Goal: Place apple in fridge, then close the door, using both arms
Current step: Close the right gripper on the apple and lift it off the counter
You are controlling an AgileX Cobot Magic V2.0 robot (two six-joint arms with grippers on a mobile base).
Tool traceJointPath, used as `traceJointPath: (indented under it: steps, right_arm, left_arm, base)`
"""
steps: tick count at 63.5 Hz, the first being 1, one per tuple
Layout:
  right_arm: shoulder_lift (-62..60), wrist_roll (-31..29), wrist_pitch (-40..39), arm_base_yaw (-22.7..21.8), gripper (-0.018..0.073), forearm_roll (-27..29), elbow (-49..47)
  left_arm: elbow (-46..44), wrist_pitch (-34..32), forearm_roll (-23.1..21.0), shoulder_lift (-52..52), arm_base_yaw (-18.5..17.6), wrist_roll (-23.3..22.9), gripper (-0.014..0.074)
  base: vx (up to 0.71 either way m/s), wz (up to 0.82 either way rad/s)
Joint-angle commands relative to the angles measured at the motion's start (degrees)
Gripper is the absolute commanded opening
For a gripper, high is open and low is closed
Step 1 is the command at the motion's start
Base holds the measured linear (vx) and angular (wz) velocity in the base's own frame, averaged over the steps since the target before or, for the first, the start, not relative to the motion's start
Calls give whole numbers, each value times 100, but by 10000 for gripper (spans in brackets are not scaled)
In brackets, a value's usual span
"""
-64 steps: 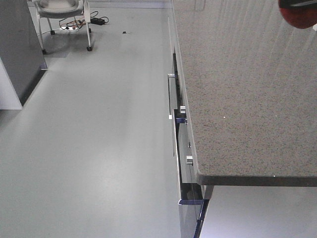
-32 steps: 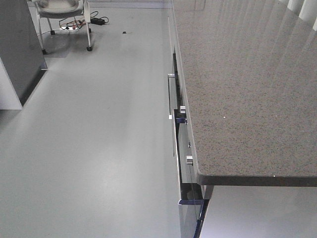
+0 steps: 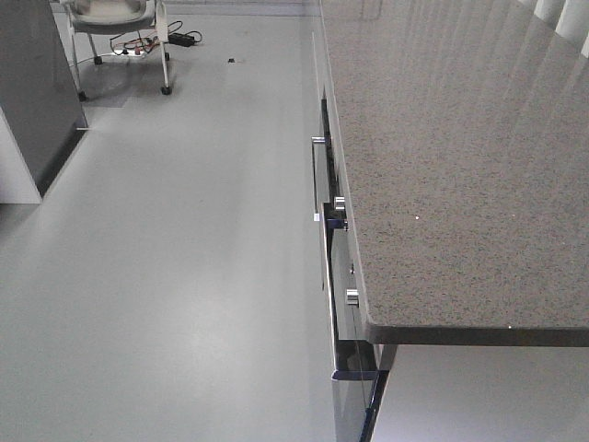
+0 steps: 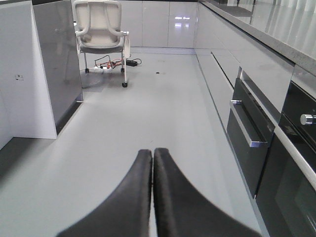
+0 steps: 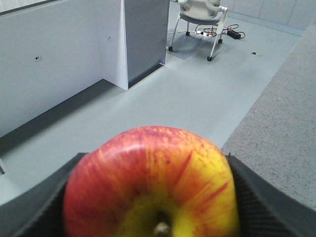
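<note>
Right end effector (image 5: 148,212) pinches the red-and-yellow apple (image 5: 150,173) between its pads, with grey floor (image 5: 173,98) beyond and the speckled table (image 5: 286,123) alongside. Left end effector (image 4: 152,158) hangs above the floor, fingers pressed together.

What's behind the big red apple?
Behind the apple, held in the right hand, lie grey floor, a white chair and the speckled counter. The apple hides the floor just beyond it.

No text, label, brand, number or sign can be read on any surface in these views.
</note>
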Motion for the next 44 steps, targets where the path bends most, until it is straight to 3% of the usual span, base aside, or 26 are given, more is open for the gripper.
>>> traceJointPath:
  steps: [1,44]
  right_arm:
    - [-28,-6,-93,-20,-4,227,-127]
    - [-28,-6,-93,-20,-4,241,-127]
  left_arm:
    - [120,-397,-18,-34,-16,-22,-6]
    - [120,-397,-18,-34,-16,-22,-6]
  base:
    - [0,0]
    - [0,0]
